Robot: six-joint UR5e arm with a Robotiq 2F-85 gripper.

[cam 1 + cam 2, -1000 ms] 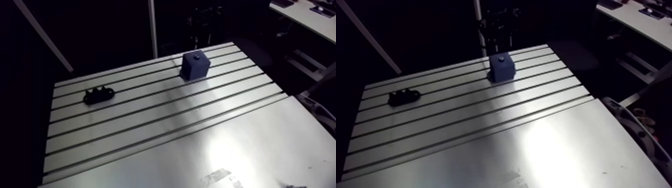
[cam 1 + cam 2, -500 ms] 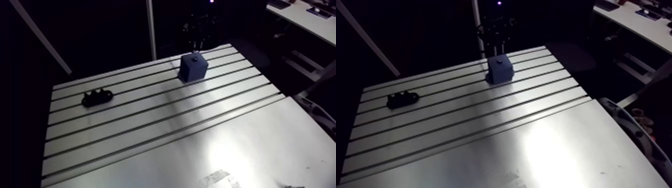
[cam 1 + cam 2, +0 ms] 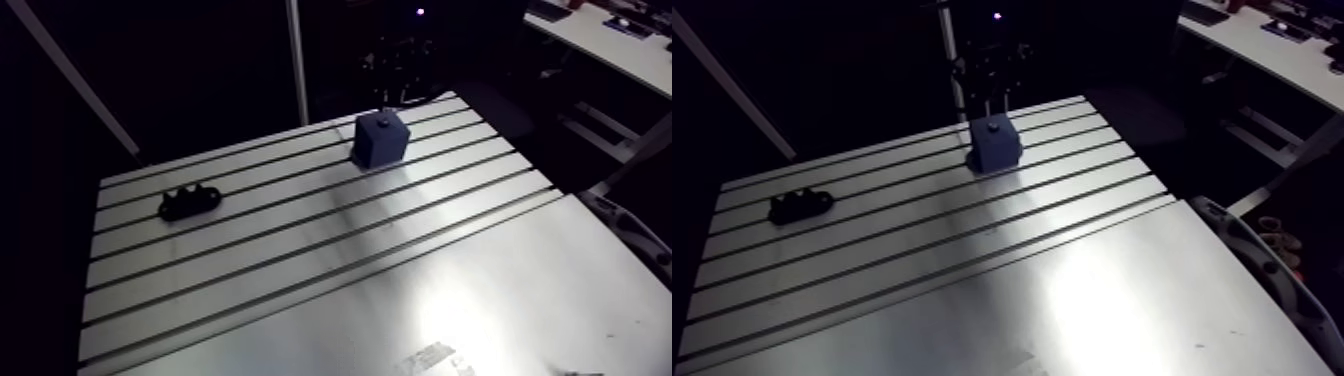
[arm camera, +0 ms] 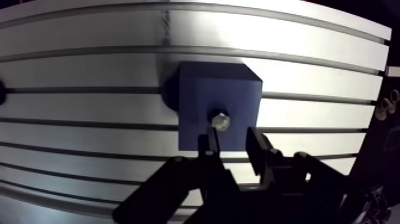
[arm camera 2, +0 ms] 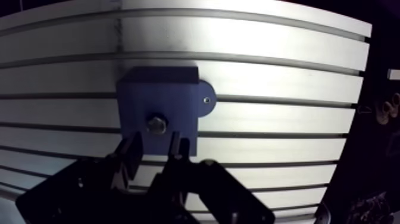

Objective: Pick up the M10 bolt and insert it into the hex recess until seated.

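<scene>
Tool [image 4: 231, 138] open, fingers apart, holding nothing, hovering just above the blue block [image 4: 205, 89] on the desk [image 4: 89, 36]. M10 bolt [image 4: 220, 121] sits in the block's top face, ahead of the fingertips.

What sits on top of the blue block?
A bolt stands in the top face of the blue block; only its shiny head shows. Its shaft is covered by the block, so its depth cannot be seen.
</scene>
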